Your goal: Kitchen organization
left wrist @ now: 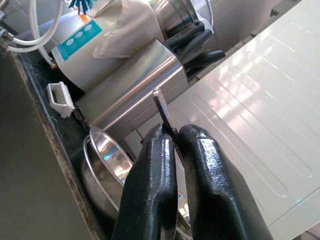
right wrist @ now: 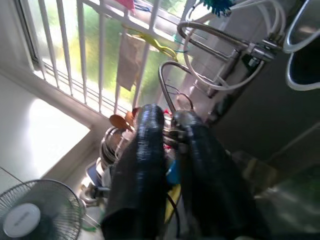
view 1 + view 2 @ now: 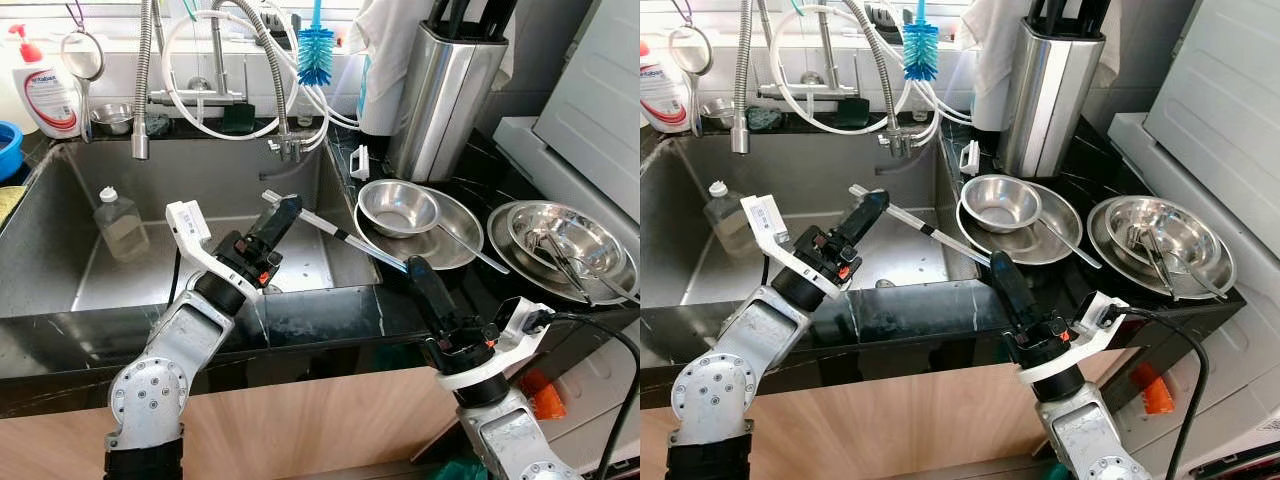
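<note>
The left end effector (image 3: 281,214) pinches a long thin metal utensil (image 3: 340,236) near its handle end, holding it level above the steel sink (image 3: 60,290) so its far end reaches toward four o'clock, where a small round steel bowl (image 3: 398,206) sits on the black stone tabletop (image 3: 330,318). Presumably it is being passed between the two end effectors. The right end effector (image 3: 416,272), fingers closed on the utensil's far end, waits low at the tabletop's front edge.

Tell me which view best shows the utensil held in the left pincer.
The left eye view: the long thin utensil shows end to end, slanting from the left pincer over the sink's rim. The right eye view matches. The left wrist view shows just its tip between the fingers.
</note>
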Controlling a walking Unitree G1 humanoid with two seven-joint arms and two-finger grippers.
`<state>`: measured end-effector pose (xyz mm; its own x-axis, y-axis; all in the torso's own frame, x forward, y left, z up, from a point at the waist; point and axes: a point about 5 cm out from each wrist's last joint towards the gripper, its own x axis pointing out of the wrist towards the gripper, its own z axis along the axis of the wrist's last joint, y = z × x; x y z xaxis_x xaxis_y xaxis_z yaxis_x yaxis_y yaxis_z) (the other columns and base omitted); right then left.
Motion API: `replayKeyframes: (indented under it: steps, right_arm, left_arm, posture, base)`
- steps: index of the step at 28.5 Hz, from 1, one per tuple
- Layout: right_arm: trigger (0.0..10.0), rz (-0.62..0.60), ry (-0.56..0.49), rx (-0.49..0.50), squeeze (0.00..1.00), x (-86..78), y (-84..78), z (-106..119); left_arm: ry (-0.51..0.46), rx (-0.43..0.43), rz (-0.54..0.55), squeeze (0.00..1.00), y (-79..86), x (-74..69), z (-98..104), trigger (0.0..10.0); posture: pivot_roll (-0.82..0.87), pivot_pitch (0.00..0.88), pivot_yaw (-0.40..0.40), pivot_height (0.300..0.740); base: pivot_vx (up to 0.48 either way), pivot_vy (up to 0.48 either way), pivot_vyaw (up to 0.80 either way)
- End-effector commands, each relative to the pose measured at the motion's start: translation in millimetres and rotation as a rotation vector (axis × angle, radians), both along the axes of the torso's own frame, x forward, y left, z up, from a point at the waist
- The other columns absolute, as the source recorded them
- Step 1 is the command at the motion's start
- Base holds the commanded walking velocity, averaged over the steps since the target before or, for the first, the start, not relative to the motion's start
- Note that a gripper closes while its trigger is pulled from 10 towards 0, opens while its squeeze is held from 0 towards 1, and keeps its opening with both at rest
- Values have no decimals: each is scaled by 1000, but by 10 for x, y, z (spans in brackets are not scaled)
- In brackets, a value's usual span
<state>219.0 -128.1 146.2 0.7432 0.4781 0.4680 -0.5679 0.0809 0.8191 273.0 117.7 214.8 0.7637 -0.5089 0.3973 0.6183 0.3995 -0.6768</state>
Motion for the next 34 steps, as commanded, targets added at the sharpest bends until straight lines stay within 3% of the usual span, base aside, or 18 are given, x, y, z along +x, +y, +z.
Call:
replayKeyframes:
  steps: [1,5,6,7,8,14,22,26,28,29,30,31,32,34]
  right_arm:
    - [10000,13,-52,-13,1000,-15,20,93]
    - [10000,-5,-38,-26,1000,-3,4,73]
    - [10000,-10,-36,-38,804,0,1,64]
    - [10000,-13,-35,-46,804,2,1,58]
    - [10000,-8,-31,-50,0,1,12,47]
    - [10000,-18,-15,-53,0,2,2,21]
    - [10000,-10,1,-68,0,-23,-7,-26]
    - [10000,23,-19,-62,0,-59,34,-2]
    - [10000,23,-18,-68,0,-62,37,-3]
    - [10000,28,-20,-72,0,-67,40,1]
    - [10000,35,-24,-76,0,-76,46,7]
    - [10000,39,-28,-78,0,-83,50,11]
    - [10000,42,-31,-80,0,-89,53,14]
    - [10000,51,-34,-92,0,-102,61,14]
  left_arm:
    - [10,41,5,0,-14,-8,1,0]
    - [16,31,13,0,1,2,6,0]
    - [17,29,16,0,8,6,9,0]
    - [18,27,17,0,12,9,10,0]
    - [18,26,17,0,14,10,10,0]
    - [31,-18,40,0,54,30,21,0]
    - [82,-279,112,0,279,115,85,0]
    - [99,-314,150,0,327,127,69,0]
    - [115,-341,228,0,404,163,78,0]
    - [126,-369,309,0,495,205,93,784]
    - [139,-356,378,0,562,238,86,8941]
    - [147,-346,424,0,608,259,82,10000]
    - [150,-321,473,0,652,276,75,10000]
    - [113,-161,561,0,687,298,93,10000]
  posture:
    - [56,0,-48,740]
    - [56,0,-48,740]
    - [56,0,-48,740]
    - [56,0,-48,740]
    - [57,0,-49,740]
    - [58,0,-48,740]
    - [57,0,-51,740]
    - [58,0,-53,740]
    - [56,0,-54,740]
    - [57,0,-54,740]
    - [57,0,-54,740]
    - [57,0,-54,740]
    - [57,0,-54,740]
    - [57,0,-54,740]
  base:
    - [0,0,0]
    - [0,0,0]
    - [0,0,0]
    - [0,0,0]
    - [0,0,0]
    - [0,0,0]
    - [0,0,0]
    - [0,0,0]
    - [0,0,0]
    - [0,0,0]
    - [0,0,0]
    - [0,0,0]
    - [0,0,0]
    - [0,0,0]
